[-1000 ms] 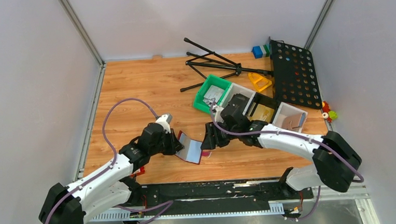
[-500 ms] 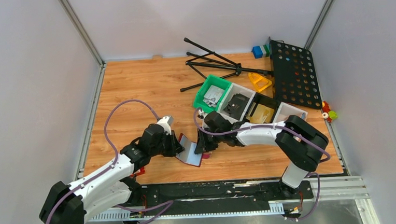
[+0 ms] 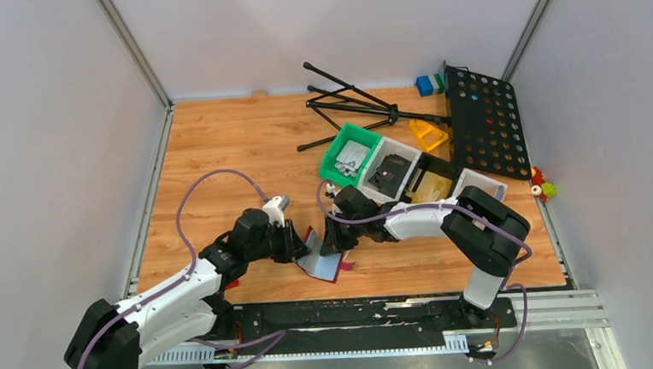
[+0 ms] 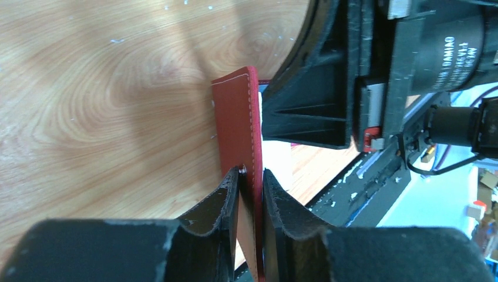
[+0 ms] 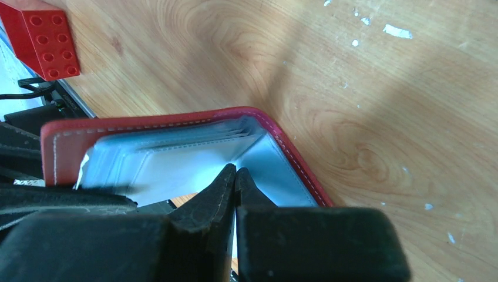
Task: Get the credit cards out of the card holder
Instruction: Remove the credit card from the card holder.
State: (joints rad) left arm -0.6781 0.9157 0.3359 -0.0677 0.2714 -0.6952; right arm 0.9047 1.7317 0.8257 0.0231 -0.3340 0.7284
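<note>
The card holder (image 3: 321, 262) is a dark-red bifold standing open on the wood near the front edge, between my two grippers. My left gripper (image 3: 297, 244) is shut on one red flap (image 4: 236, 123), which runs edge-on between its fingers; the left gripper (image 4: 251, 173) has its tips close on both sides of it. My right gripper (image 3: 333, 240) reaches into the open fold. In the right wrist view the card holder (image 5: 176, 158) shows grey pockets edged in red, and the right gripper (image 5: 235, 168) is shut with its tips against the lining. No credit cards show clearly.
A red studded brick (image 5: 44, 38) lies beside the card holder. Behind are a green bin (image 3: 351, 153), white bins (image 3: 395, 167), a folded black stand (image 3: 352, 106), a black perforated panel (image 3: 483, 119), a yellow piece (image 3: 427, 133) and blue-green blocks (image 3: 428, 83).
My right gripper has moved left into the open card holder and shut. The left gripper and the card holder have shifted slightly toward the front edge.
</note>
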